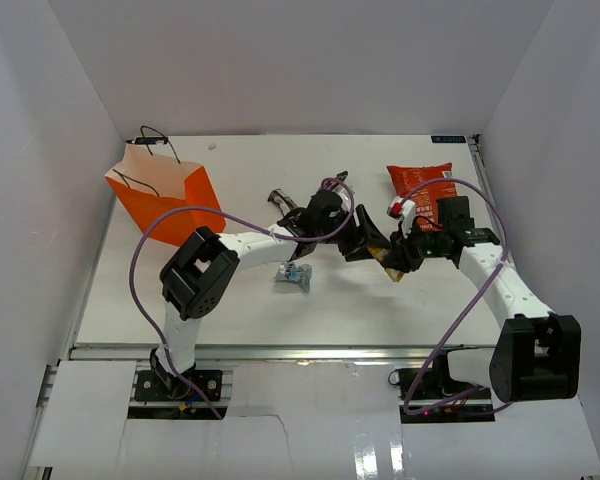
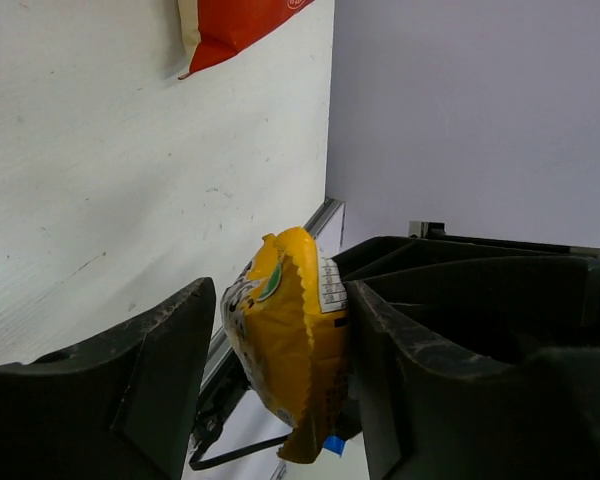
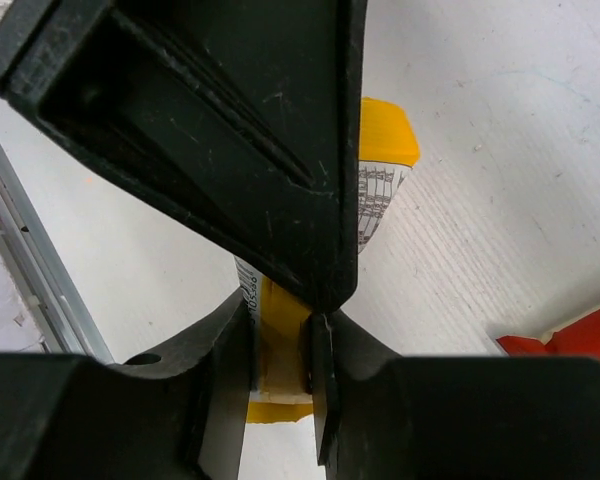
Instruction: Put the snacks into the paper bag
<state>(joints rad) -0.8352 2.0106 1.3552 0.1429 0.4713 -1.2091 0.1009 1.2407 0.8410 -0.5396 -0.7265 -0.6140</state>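
Left claw: jaws spread, straddling the yellow wrapper. The wrapper lies against one finger; a thin gap shows at the other. No full pinch is seen.

Right claw: jaws pressed together on the lower edge of the same wrapper, holding it above the table. In the right wrist view, one left-claw finger crosses directly over this grip. The two claws meet nose to nose, right of table centre.

Obstructions: the crisp packet lies flat just behind the right claw, near the far right corner. A silver-blue wrapper lies on the table under the left forearm. A dark wrapper lies just beyond that arm. Purple cables loop over both arms.

Bag: stands at the far left corner, well apart from both claws, with its handles toward the wall.

Edges: white walls close the table on three sides. The left elbow is right up against the bag's near edge in the top view.
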